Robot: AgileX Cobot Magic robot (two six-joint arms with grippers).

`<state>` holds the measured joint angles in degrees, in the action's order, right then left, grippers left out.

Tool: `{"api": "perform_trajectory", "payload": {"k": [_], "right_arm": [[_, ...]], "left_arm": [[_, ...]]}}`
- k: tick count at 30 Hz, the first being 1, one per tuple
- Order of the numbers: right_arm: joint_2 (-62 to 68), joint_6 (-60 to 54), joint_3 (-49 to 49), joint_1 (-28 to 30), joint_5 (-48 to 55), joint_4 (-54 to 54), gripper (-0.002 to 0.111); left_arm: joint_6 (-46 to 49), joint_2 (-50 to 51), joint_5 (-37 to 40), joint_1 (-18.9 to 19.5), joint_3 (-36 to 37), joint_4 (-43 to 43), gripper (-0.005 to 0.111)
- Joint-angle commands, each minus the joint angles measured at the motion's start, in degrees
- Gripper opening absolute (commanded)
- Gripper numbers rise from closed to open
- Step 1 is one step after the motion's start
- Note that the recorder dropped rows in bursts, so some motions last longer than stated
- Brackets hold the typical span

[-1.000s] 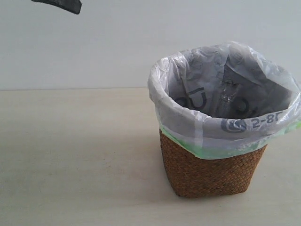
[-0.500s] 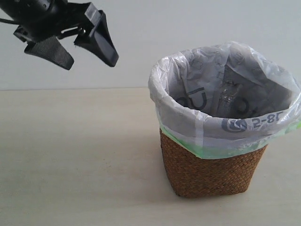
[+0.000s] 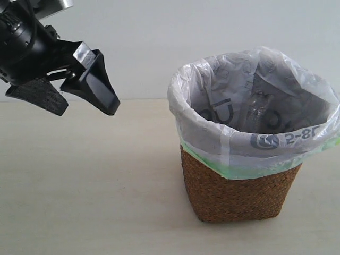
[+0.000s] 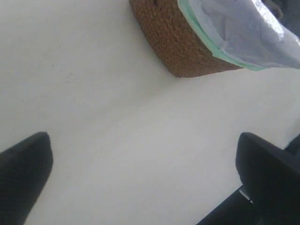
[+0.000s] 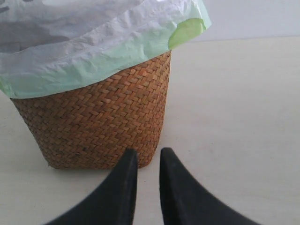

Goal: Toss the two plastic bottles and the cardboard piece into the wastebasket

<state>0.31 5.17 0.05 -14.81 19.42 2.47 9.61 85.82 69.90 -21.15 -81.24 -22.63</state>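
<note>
The wastebasket [image 3: 239, 194] is brown wicker lined with a white printed bag and stands at the right. Inside it glints part of a clear plastic bottle [image 3: 258, 109]; its cap and label are hidden. The other bottle and the cardboard piece are out of view. My left gripper [image 3: 85, 109] hangs open and empty above the table, well left of the basket; in the left wrist view the gripper [image 4: 143, 154] has bare table between its fingers and the wastebasket [image 4: 173, 44] beyond. My right gripper [image 5: 147, 154] sits low by the wastebasket [image 5: 93, 126], its fingers almost together with nothing between them.
The pale table [image 3: 85, 180] stretches left and in front of the basket, with a plain white wall [image 3: 159, 42] behind. The bag's green edge [image 5: 185, 30] hangs over the wicker rim.
The left gripper came into the exterior view from the top left, open, then dropped lower and shifted slightly left. The basket has not moved.
</note>
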Motion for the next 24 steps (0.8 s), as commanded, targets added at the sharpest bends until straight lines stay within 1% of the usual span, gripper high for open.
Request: {"api": "perform_trajectory", "payload": {"k": [1,3,5,7,11,16,17,18,19,20,21,23,24], "right_arm": [[-0.3,0.1,0.0,-0.1,-0.4,-0.1,0.013],[-0.3,0.1,0.0,-0.1,-0.4,-0.1,0.013],[-0.3,0.1,0.0,-0.1,-0.4,-0.1,0.013],[-0.3,0.1,0.0,-0.1,-0.4,-0.1,0.013],[-0.3,0.1,0.0,-0.1,-0.4,-0.1,0.013],[-0.3,0.1,0.0,-0.1,-0.4,-0.1,0.013],[-0.3,0.1,0.0,-0.1,-0.4,-0.1,0.013],[-0.3,0.1,0.0,-0.1,-0.4,-0.1,0.013],[-0.3,0.1,0.0,-0.1,-0.4,-0.1,0.013],[-0.3,0.1,0.0,-0.1,-0.4,-0.1,0.013],[-0.3,0.1,0.0,-0.1,-0.4,-0.1,0.013],[-0.3,0.1,0.0,-0.1,-0.4,-0.1,0.013],[-0.3,0.1,0.0,-0.1,-0.4,-0.1,0.013]], "left_arm": [[-1.7,-3.2,0.1,0.0,3.3,0.1,0.085],[-3.1,-4.2,0.1,0.0,4.5,0.5,0.062],[-4.2,-5.5,0.1,0.0,6.4,0.5,0.030],[-4.6,-6.9,0.1,0.0,8.7,-0.2,0.004],[-4.0,-10.9,0.1,0.0,15.6,-1.1,0.006],[-3.4,-19.2,-0.7,0.0,26.2,-1.5,0.006],[-3.1,-23.2,-6.1,0.0,30.6,-3.2,0.006],[-3.1,-25.0,-8.7,0.0,33.1,-4.0,0.006],[-2.7,-29.7,-15.0,0.0,38.2,-6.9,0.006],[-1.5,-32.1,-17.7,0.0,40.9,-9.0,0.006],[0.8,-36.5,-22.1,0.0,45.4,-13.0,0.006],[1.8,-41.8,-25.3,0.0,50.8,-16.6,0.006],[1.8,-44.4,-25.3,0.0,52.6,-16.8,0.006]]}}
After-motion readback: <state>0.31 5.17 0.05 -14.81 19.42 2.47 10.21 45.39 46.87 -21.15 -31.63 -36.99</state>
